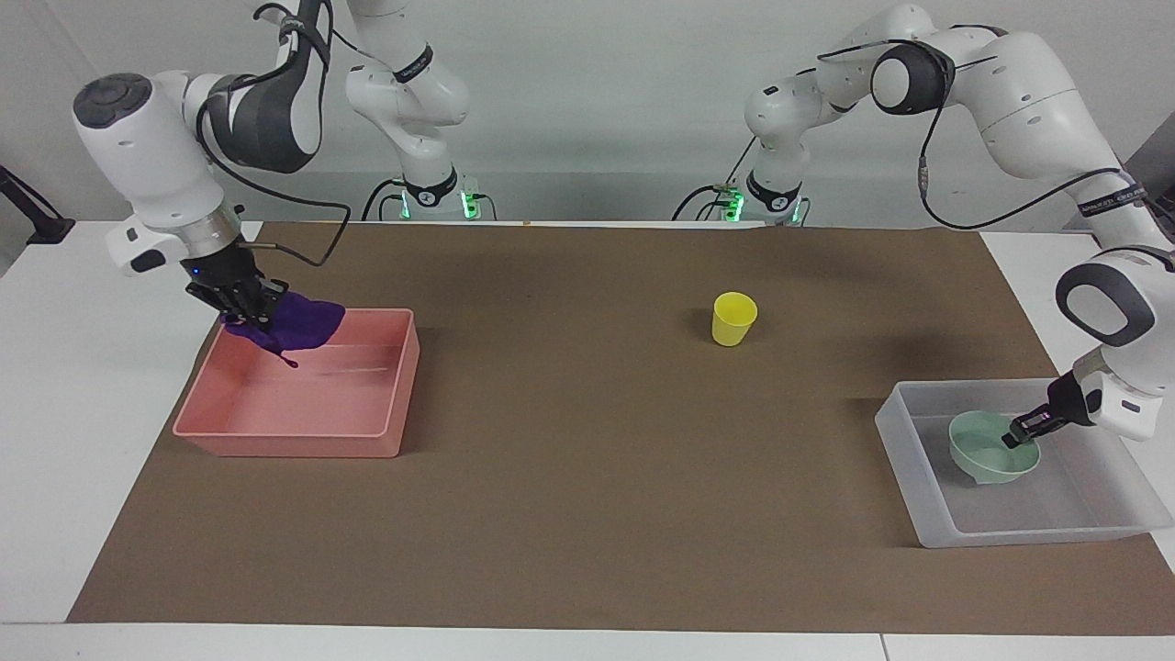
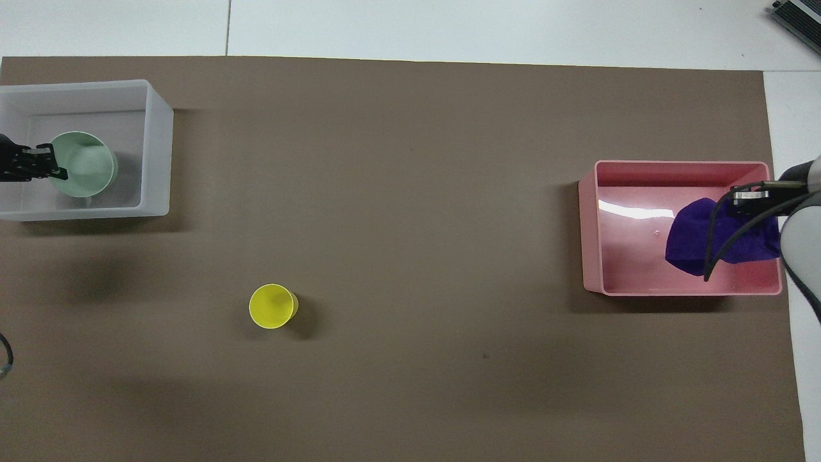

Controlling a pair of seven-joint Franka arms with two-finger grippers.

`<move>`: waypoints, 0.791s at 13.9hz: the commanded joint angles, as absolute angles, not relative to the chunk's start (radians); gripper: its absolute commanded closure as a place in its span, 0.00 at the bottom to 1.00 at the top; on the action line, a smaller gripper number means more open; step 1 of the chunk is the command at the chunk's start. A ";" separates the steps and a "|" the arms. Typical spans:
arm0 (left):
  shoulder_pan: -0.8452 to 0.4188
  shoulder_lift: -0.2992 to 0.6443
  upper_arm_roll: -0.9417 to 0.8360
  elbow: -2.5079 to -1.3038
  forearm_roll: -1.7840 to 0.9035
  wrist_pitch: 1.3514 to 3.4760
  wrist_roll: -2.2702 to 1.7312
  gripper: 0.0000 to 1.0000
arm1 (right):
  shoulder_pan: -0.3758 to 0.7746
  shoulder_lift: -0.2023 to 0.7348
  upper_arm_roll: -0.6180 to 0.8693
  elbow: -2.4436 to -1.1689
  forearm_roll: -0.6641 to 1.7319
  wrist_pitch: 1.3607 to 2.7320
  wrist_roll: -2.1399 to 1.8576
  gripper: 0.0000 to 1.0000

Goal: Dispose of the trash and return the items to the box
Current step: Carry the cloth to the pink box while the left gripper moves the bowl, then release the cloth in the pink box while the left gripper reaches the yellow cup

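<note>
1. The right pincer (image 1: 246,310) hangs over the pink bin (image 1: 298,439), at the right arm's end of the bench (image 1: 587,514). Its fingers are clamped on the purple rag (image 1: 298,323).
2. The rag droops from the pincer's tips, spreading toward the middle of the bin. It is held in the air above the bin's floor, with a thin loop dangling from its lower edge.
3. The left pincer (image 1: 1025,430) is down inside the translucent box (image 1: 927,514), at the left arm's end of the bench. Its fingers are pinched on the rim of the mint-green bowl (image 1: 990,450).
4. The bowl is inside the box, upright. Whether it rests on the floor of the box cannot be told.
5. The yellow cup (image 1: 734,319) stands upright on the brown mat (image 1: 587,514), by itself, nearer the robots than the box and well apart from both pincers.
6. Count: one rag, one cup, one bowl, one translucent box, one pink bin, two pincers.
</note>
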State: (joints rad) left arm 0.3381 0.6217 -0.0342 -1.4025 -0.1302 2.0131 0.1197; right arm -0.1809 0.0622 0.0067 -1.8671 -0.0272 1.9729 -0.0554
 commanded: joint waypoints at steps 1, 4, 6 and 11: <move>0.339 0.611 -0.040 -1.382 -0.117 2.022 0.126 0.00 | -0.192 0.070 0.020 -1.997 -0.032 2.131 -0.061 1.00; 0.318 0.557 -0.038 -1.378 -0.112 2.010 0.117 0.00 | -0.192 0.095 0.020 -2.127 -0.025 2.304 -0.035 0.96; 0.316 0.526 -0.038 -1.378 -0.110 2.000 0.115 0.00 | -0.189 0.100 0.021 -2.141 -0.023 2.318 -0.017 0.32; 0.240 0.399 -0.048 -1.384 -0.117 1.730 0.088 0.00 | -0.160 0.069 0.037 -2.091 -0.025 2.258 0.035 0.00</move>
